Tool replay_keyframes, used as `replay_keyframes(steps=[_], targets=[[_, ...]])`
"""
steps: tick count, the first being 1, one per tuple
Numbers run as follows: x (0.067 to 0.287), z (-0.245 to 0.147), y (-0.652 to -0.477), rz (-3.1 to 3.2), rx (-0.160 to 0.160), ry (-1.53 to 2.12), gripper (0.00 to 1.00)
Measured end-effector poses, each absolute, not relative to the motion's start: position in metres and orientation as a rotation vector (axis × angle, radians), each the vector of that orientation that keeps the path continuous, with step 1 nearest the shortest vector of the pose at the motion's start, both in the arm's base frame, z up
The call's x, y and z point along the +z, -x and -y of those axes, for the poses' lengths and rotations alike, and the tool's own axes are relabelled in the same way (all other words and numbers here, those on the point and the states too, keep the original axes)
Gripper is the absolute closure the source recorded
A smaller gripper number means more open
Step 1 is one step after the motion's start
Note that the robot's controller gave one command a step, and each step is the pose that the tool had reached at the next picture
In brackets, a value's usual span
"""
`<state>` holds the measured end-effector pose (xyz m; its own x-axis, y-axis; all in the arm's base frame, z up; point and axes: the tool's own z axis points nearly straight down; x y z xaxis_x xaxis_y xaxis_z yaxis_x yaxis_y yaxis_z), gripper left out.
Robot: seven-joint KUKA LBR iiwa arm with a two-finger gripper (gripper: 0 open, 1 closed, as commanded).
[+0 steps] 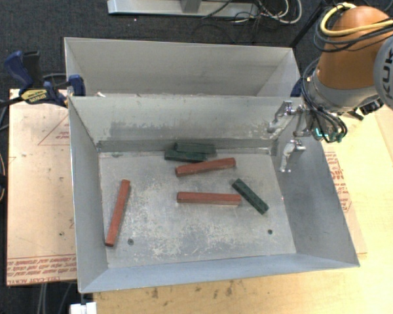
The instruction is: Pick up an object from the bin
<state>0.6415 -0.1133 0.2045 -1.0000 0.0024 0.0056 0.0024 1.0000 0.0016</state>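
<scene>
Pincer [287, 139] wide, empty, over right wall of bin [318, 208]. Nearest: green bar [250, 196], down-left of pincer, long axis diagonal, upper-left to lower-right.

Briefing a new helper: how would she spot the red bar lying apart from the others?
In the grey metal bin, look at the floor's left. A red-brown rectangular bar lies there alone, running almost front to back, while the other red-brown bars lie crosswise.
</scene>
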Motion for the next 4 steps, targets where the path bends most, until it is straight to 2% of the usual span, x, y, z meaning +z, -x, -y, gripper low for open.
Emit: replay_keyframes(steps=[1,2,3,4], targets=[[0.21,0.113,-0.643,3.144,0.0,0.001,0.0],[0.157,0.09,-0.626,3.148,0.001,-0.033,0.0],[0.097,0.071,-0.62,3.145,0.0,-0.125,0.0],[0.081,0.065,-0.614,3.151,0.001,-0.158,1.0]])
